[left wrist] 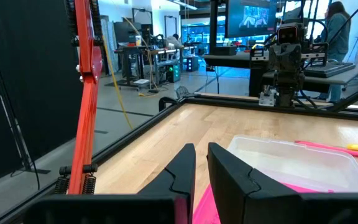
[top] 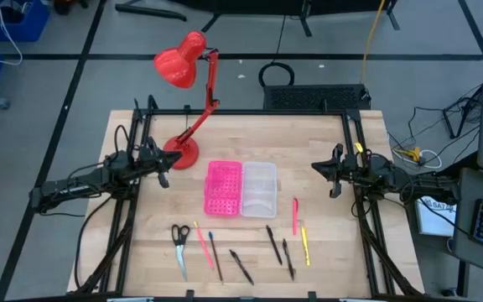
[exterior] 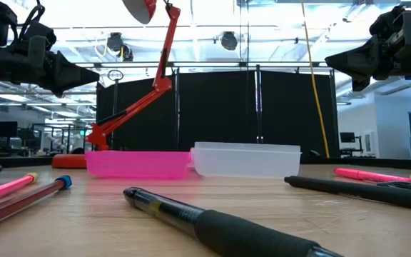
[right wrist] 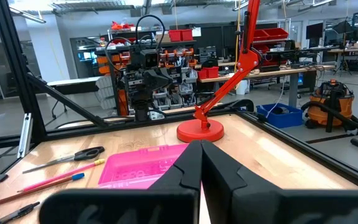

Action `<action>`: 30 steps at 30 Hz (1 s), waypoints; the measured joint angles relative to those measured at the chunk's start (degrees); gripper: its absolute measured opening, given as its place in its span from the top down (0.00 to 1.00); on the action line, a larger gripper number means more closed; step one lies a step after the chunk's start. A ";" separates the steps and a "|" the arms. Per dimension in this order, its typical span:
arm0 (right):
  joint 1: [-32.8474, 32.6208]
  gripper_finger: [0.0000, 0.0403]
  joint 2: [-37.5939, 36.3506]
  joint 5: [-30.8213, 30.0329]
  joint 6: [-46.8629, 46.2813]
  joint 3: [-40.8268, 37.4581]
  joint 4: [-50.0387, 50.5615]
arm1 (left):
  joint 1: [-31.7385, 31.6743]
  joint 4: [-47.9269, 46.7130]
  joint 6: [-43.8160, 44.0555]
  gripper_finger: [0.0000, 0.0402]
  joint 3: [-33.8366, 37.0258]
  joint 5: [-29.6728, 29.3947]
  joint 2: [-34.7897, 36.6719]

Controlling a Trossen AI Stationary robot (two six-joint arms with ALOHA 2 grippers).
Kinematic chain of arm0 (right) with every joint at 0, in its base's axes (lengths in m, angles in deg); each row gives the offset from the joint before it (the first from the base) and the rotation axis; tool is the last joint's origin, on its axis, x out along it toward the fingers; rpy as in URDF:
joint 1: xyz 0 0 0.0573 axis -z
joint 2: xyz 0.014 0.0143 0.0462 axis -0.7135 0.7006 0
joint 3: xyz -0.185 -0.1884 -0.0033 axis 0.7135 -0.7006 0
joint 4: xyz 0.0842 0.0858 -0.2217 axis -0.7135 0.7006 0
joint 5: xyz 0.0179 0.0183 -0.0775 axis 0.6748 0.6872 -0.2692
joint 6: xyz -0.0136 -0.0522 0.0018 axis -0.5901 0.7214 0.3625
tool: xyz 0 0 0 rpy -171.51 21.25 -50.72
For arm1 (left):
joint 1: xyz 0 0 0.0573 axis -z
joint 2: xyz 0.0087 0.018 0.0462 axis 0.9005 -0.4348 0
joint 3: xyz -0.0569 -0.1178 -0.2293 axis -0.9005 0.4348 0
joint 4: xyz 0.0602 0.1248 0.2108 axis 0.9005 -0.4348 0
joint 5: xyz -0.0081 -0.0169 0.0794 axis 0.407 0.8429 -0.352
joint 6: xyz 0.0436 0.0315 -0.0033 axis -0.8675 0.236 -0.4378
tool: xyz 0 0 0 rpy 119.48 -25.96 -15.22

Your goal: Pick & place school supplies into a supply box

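The clear supply box rests flat on the table's middle, right beside a pink perforated tray. Along the near edge lie scissors, a pink pencil, a blue-tipped pen, three dark pens, a pink pen and a yellow one. My left gripper hovers left of the trays, raised off the table, fingers all but together. My right gripper hovers right of the clear box, shut, holding nothing.
A red desk lamp stands with its round base on the table just behind my left gripper, its arm leaning toward the far edge. Black frame posts line the table's sides. Bare wood lies between the trays and the row of pens.
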 joint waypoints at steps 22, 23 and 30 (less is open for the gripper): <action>0.01 1.00 0.00 0.02 0.00 0.00 0.00 | 0.00 5.56 18.56 0.87 0.00 1.32 0.00; 0.02 1.00 0.00 0.00 0.00 0.00 0.00 | 0.00 6.02 19.76 0.87 0.00 1.90 0.00; 0.00 1.00 0.00 0.02 -0.02 0.02 -0.02 | 0.00 5.26 22.59 0.87 0.00 0.35 -0.11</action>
